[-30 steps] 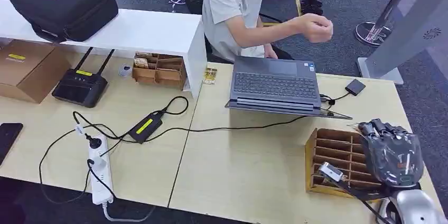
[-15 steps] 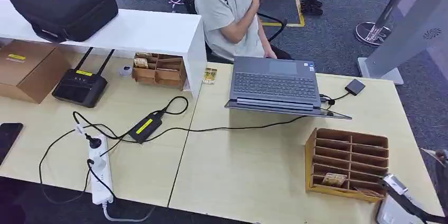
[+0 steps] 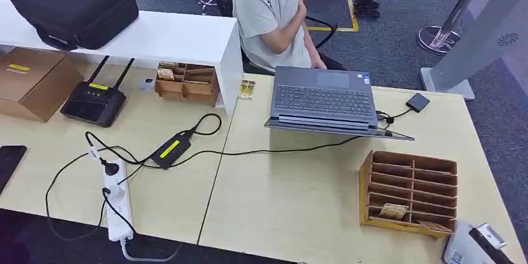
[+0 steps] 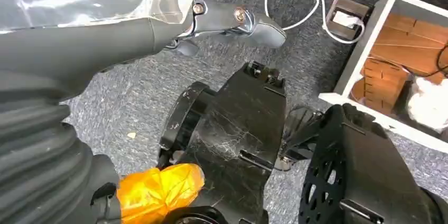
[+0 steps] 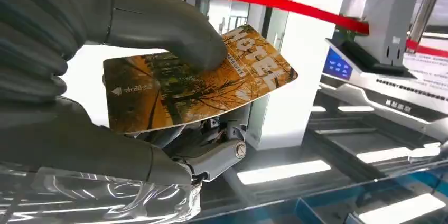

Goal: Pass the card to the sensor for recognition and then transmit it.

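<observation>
Desk [image 3: 292, 195]: pale wood, carrying an open laptop [image 3: 324, 99] and, near its right edge, a wooden slotted organiser [image 3: 408, 189]. Person [image 3: 268, 12]: seated behind the laptop. Left hand [image 4: 105, 28]: hangs above grey carpet, fingers extended with nothing in them. Right hand [image 5: 105, 76]: thumb pressed on top of the card [image 5: 195, 78], fingers beneath. Card: orange, printed "HOTEL", held in the air.

Right hand [image 5: 132, 76] pinches a card [image 5: 201, 84] — left hand [image 4: 105, 28] hangs, holding nothing.
</observation>
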Controlling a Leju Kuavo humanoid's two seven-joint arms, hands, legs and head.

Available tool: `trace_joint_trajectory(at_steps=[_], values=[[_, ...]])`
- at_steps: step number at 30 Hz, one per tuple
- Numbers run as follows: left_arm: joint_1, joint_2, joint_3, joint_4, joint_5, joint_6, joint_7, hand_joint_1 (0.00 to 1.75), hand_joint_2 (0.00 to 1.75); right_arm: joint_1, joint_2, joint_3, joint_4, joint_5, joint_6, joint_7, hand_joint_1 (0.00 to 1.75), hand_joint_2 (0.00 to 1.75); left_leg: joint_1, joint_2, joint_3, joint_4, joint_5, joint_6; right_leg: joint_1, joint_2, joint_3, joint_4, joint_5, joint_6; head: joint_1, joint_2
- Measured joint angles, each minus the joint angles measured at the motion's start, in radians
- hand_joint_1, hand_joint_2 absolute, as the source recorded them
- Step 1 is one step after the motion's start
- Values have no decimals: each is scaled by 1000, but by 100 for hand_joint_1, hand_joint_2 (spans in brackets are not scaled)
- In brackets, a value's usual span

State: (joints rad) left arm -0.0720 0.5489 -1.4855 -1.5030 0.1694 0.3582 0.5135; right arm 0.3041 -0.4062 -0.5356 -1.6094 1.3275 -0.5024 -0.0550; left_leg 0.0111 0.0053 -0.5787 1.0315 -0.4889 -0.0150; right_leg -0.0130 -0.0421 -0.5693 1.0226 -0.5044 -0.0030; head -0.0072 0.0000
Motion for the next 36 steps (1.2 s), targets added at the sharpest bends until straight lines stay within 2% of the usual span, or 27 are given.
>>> trace_joint_trajectory(at_steps=[5, 13, 21, 36], values=[[0, -5, 0, 7, 9, 0, -8, 0, 175, 3, 69, -11, 2, 15, -15, -56, 175, 175, 0, 1, 0, 0, 0, 0, 0, 1, 0, 0, 0, 0, -1, 0], [-1, -10, 0, 15, 13, -1, -23, 0, 175, 17, 165, -15, 5, 35, -24, -92, 175, 175, 0, 1, 0, 0, 0, 0, 0, 1, 0, 0, 0, 0, 0, 0], [-3, -15, 0, 24, 18, -3, -31, 0, 175, 17, 207, -13, 23, 47, -31, -98, 175, 175, 0, 1, 0, 0, 0, 0, 0, 1, 0, 0, 0, 0, 0, 0], [-14, -30, 0, 52, 19, -27, -42, 0, 175, 12, 250, 10, 105, 79, -35, -84, 175, 175, 0, 1, 0, 0, 0, 0, 0, 1, 0, 0, 0, 0, 0, 0]])
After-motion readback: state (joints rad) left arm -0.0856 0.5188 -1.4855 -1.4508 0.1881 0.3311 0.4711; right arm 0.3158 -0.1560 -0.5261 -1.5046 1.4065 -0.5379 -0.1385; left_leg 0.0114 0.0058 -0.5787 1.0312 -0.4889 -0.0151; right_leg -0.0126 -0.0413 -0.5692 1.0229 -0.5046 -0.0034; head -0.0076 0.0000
